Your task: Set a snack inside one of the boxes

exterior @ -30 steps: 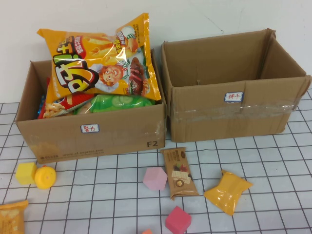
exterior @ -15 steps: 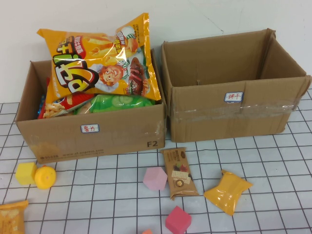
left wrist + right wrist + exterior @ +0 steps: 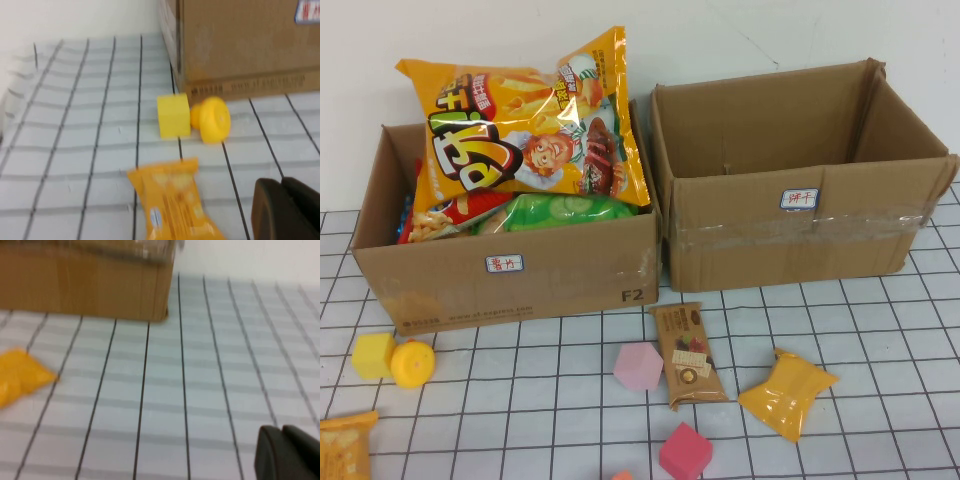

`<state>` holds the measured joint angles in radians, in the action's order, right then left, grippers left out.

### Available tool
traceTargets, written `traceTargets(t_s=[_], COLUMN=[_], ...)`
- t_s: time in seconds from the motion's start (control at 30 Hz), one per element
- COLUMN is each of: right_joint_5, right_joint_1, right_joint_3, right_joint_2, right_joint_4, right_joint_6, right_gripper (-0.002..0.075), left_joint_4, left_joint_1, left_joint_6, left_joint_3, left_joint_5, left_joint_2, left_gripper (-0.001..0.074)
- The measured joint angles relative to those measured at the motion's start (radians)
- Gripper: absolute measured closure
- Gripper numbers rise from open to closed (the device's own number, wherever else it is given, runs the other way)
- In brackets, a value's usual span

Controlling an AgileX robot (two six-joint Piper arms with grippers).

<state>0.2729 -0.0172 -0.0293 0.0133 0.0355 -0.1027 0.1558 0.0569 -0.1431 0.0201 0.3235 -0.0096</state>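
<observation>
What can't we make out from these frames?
- Left gripper: only a dark tip at the left wrist view's edge; finger state unreadable. Absent from the high view.
- Right gripper: likewise, in the right wrist view.
- Left box: the chip bag hides what lies beneath.
- Box labels: writing too small.

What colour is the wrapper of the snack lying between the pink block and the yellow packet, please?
Brown snack wrapper, clearest in the high view.

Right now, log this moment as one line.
left gripper: well above table, starting to move | right gripper: well above table, starting to move | brown snack pack: on table | right box: empty
</observation>
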Motion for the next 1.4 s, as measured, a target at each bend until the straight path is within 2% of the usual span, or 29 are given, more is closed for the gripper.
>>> traceTargets(t_s=[0.1, 0.13, 0.23, 0.43, 0.6, 0.67, 0.73, 0.9, 1.1, 1.23, 1.4], right_joint_5=[-0.125, -0.253, -0.465, -0.812, -0.939, -0.927, -0.845, -0.523, -0.091, 0.218, 0.364], right_joint_1=[0.0, 0.0, 0.0, 0.0, 0.0, 0.0, 0.0, 0.0, 0.0, 0.0, 0.0], right_joint_3=[0.0, 0.0, 0.0, 0.0, 0.0, 0.013, 0.073, 0.301, 0.573, 0.676, 0.69], right_joint_2=[0.0, 0.0, 0.0, 0.0, 0.0, 0.0, 0.0, -0.01, -0.217, -0.475, -0.705], right_joint_4=[0.0, 0.0, 0.0, -0.006, -0.024, -0.035, -0.048, -0.053, -0.053, -0.065, -0.115], right_joint_6=[-0.002, -0.002, -0.002, 0.032, 0.027, 0.025, 0.01, -0.081, -0.103, -0.124, -0.302], right_gripper=[0.0727, 0.0727, 0.0727, 0.0727, 0.0727, 0.0727, 0.0727, 0.0727, 0.0727, 0.0727, 0.0727], left_joint_4=[-0.001, -0.002, -0.002, -0.002, 0.006, 0.008, 0.013, 0.011, -0.056, -0.056, 0.069], left_joint_1=[0.0, 0.0, 0.0, 0.0, 0.0, 0.0, 0.0, 0.0, 0.0, 0.0, 0.0], left_joint_6=[0.002, 0.004, 0.004, 0.004, 0.01, 0.01, 0.01, -0.008, -0.015, -0.015, -0.015], left_joint_3=[0.006, 0.006, 0.006, 0.006, 0.006, 0.006, -0.018, -0.264, -0.557, -0.654, -0.64], left_joint_5=[-0.093, -0.195, -0.387, -0.701, -0.958, -0.986, -0.906, -0.419, 0.025, 0.239, 0.279], left_joint_2=[0.0, 0.0, 0.0, 0.0, 0.0, 0.0, -0.002, 0.018, 0.246, 0.447, 0.603], left_gripper=[0.0736, 0.0736, 0.0736, 0.0736, 0.0736, 0.0736, 0.0736, 0.0736, 0.0736, 0.0736, 0.0736])
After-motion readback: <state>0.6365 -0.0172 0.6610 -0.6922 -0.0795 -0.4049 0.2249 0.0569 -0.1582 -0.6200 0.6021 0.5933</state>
